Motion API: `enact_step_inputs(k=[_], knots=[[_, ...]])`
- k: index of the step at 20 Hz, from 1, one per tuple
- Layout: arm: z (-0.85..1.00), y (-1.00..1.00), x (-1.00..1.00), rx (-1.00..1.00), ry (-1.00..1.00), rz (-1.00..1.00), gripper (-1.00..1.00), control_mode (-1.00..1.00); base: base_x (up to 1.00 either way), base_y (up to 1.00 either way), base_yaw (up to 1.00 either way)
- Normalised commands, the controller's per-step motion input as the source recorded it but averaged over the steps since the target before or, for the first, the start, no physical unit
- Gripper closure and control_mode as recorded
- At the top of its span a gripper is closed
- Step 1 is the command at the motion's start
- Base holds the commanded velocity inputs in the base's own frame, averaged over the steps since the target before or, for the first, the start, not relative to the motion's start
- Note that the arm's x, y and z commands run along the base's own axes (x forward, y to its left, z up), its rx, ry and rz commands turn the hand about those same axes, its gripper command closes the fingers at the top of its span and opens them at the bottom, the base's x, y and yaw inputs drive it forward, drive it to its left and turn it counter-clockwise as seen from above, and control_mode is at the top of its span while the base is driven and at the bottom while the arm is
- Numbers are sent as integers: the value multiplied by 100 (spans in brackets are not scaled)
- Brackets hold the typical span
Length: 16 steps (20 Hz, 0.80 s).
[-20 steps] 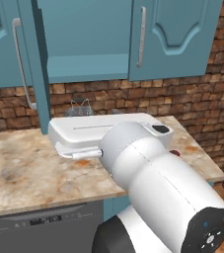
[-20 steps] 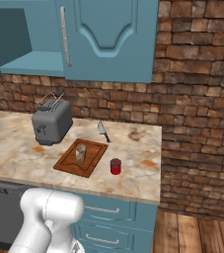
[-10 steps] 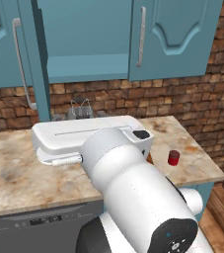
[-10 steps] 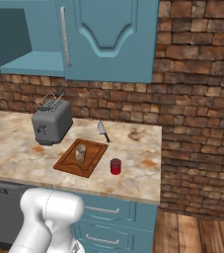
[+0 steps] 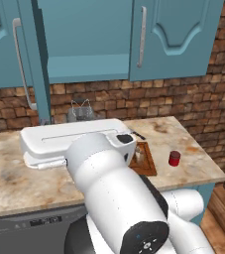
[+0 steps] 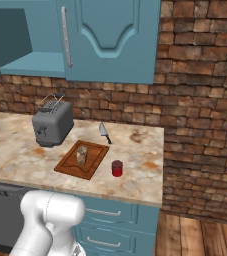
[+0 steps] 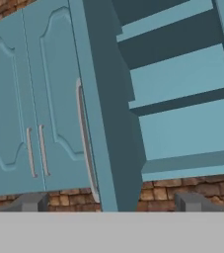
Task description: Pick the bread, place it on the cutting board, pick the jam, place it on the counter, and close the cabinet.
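Now arm (image 5: 109,183) swung further left; jam (image 5: 174,158) uncovered; cabinet (image 7: 108,113) door open.

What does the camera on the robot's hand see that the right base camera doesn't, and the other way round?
Hand view alone: the cabinet's open door edge-on with its grey handle, and more closed doors beside it. Right base view alone: the counter, toaster, knife, the bread on the cutting board, and the jam. Shared: the teal cabinet shelf and the brick wall.

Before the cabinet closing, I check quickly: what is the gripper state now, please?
Gripper: open, holding nothing, facing the open cabinet door.
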Motion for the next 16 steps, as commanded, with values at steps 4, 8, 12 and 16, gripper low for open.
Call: enact_step_inputs(k=[4,8,12,16], knots=[[-4,18,18,0,-1,0,-100,-100,0,0,0],[0,21,11,0,0,-2,-100,-100,0,0,0],[0,19,0,0,0,-2,-100,-100,0,0,0],[0,24,0,0,0,-3,-100,-100,0,0,0]])
